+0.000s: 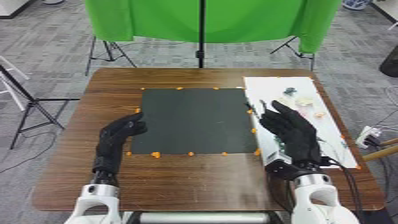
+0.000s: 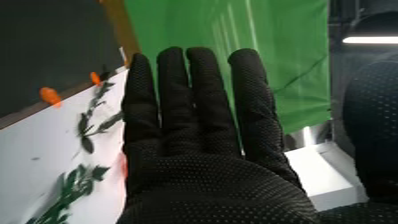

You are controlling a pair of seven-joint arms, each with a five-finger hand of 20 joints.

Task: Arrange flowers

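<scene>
Table: you've got the brown wooden table (image 1: 195,185) under everything, both arms over it.
Dark mat: it lies mid-table, ringed with orange dabs (image 1: 155,154); looks like your arranging spot.
White board: here on your right, this pale board (image 1: 266,84) carries the flower material, so by my read the arranging hasn't begun and all the placing is left.
Right hand: your right hand (image 1: 293,130) is over the board, pinching nothing, fingers straight and lightly spread, middle ones close together, thumb standing well apart.
Left hand: your left hand (image 1: 114,137) is at the mat's left edge, holding nothing, fingers relaxed and close together, thumb apart; it seems to be waiting.
Leafy stems: the leafy stems (image 2: 87,127) lie flat on the board, beside your right hand; lifting one looks next.
Blooms: the pale blooms (image 1: 304,101) rest on the board's far half, loose, and they're still yours to place.
</scene>
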